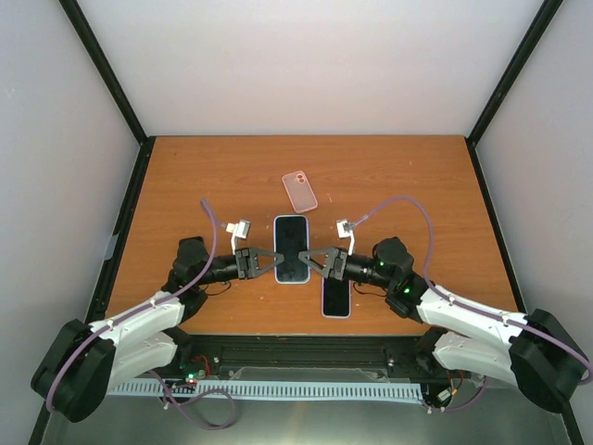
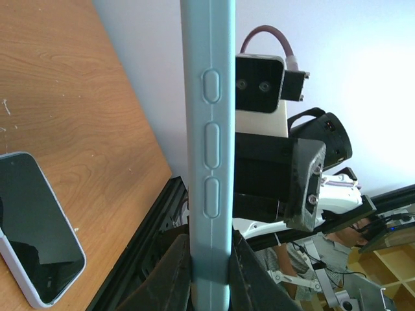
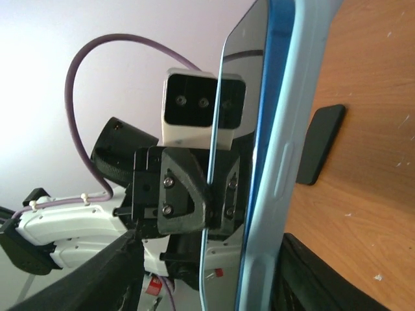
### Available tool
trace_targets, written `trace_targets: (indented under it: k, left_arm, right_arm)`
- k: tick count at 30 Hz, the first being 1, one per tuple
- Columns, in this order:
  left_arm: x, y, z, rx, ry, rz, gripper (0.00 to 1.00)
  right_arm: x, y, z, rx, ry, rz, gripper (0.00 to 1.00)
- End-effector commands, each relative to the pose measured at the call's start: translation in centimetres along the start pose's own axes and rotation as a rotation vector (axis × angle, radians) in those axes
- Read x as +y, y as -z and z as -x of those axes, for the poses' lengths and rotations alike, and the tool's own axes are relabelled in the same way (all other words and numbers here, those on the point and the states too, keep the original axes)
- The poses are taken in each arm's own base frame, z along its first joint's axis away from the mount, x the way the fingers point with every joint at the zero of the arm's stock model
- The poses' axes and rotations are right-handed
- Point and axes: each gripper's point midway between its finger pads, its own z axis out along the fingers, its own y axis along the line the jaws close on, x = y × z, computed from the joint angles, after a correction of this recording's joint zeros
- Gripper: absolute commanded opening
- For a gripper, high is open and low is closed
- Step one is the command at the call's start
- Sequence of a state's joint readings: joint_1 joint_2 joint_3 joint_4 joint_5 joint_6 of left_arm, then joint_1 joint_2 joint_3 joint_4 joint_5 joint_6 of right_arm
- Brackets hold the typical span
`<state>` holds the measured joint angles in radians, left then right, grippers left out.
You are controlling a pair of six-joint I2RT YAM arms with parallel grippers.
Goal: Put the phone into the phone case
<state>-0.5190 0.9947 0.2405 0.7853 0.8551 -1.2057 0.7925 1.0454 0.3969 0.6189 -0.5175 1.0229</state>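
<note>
A phone with a dark screen sits in a light blue phone case and is held level between my two arms over the middle of the table. My left gripper is shut on its left long edge. In the left wrist view both fingers pinch the blue case edge at the left gripper. My right gripper is at the opposite edge. In the right wrist view the right gripper stands open, with the cased phone close to the right-hand finger and a wide gap to the other.
A second phone with a pale rim lies screen-up near the table's front edge, also in the left wrist view. An empty pink case lies farther back. A small dark flat thing rests on the wood.
</note>
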Motion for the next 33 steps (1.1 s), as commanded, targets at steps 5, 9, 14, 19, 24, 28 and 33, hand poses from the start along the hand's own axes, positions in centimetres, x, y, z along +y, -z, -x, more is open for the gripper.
trace_targets:
  k: [5,9,14,19,24,28,33]
  left_arm:
    - [-1.8,-0.3,1.7,-0.057,-0.133,-0.037,0.00]
    - [-1.8,-0.5,2.0,-0.056,-0.143,-0.036,0.00]
    - [-1.5,-0.8,2.2,-0.048,-0.143,-0.026,0.00]
    - [0.1,-1.0,2.4,-0.049,-0.163,0.051,0.00]
    - [1.4,-1.1,2.5,-0.040,-0.190,0.122,0.00]
    - [1.5,-1.3,2.4,-0.012,-0.201,0.131,0.00]
    - [0.1,-1.3,1.2,0.057,-0.194,0.068,0.00]
  right_arm:
    - [-0.7,1.2,-2.9,0.103,-0.017,-0.010,0.58]
    - [-0.6,1.3,-3.2,0.120,-0.015,-0.010,0.57]
    - [-0.1,1.2,-3.0,0.128,-0.013,0.000,0.43]
    - [-0.1,1.4,-2.6,0.102,-0.052,-0.018,0.16]
    - [0.1,1.8,-2.2,0.061,-0.114,-0.004,0.03]
    - [0.3,2.1,-1.9,0.036,-0.129,-0.005,0.03]
    - [-0.3,2.6,-1.6,0.018,-0.052,-0.077,0.27]
